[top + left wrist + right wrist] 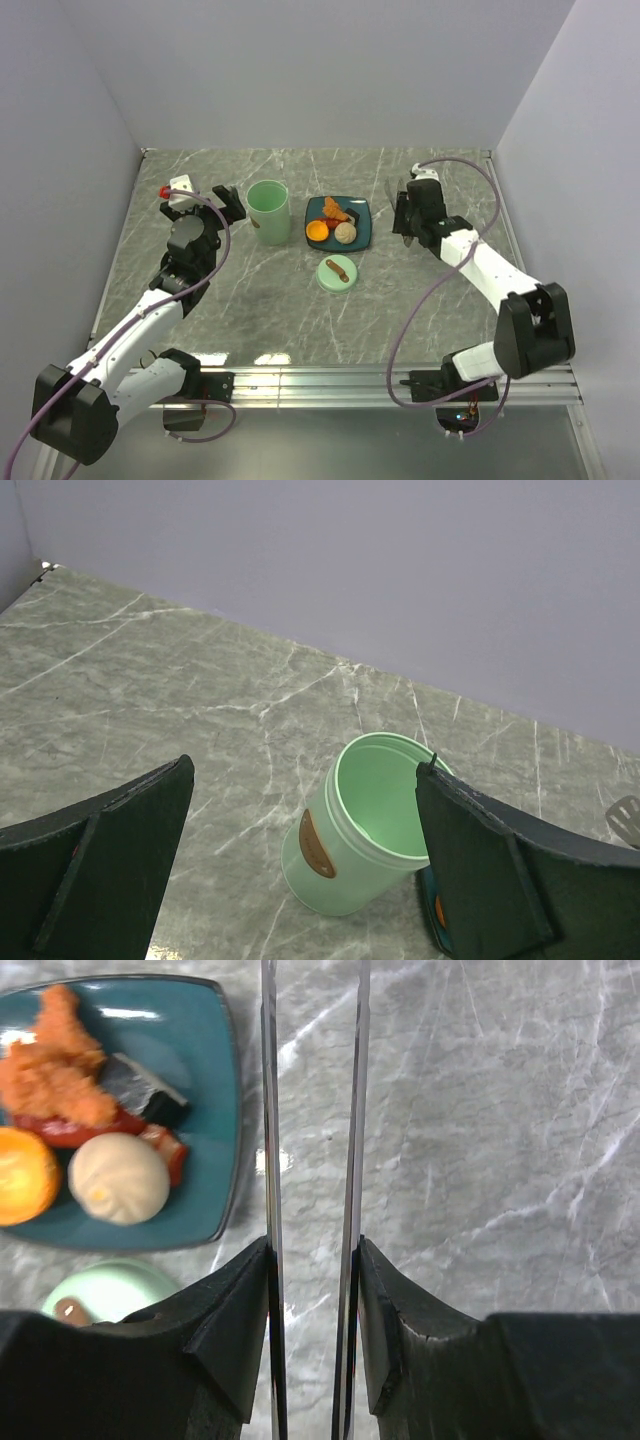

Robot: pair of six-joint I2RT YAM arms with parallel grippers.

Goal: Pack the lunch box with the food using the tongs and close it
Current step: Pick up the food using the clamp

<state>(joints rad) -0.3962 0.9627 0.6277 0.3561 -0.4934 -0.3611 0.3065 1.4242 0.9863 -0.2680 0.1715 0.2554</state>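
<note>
My right gripper [310, 1290] was clamped on the tongs [312, 1110], its two pads pressing the thin metal arms from either side, and the arms ran straight ahead with a narrow gap between them, over bare marble just right of the plate. My left gripper [300, 850] stood spread wide with nothing between its fingers [110, 860], hanging just beside the lunch box [268, 211].

The lunch box stood upright and uncovered on the table [430, 320], left of the teal plate [362, 237]; what I could see of its inside looked bare. Its lid [337, 273] lay flat on the table just in front of the plate, brown strip handle up. All the food [333, 222] sat on the plate: the fried chunk at the back, a dark piece beside it, the red sausage under them, the orange round one and the beige ball at the near edge.
</note>
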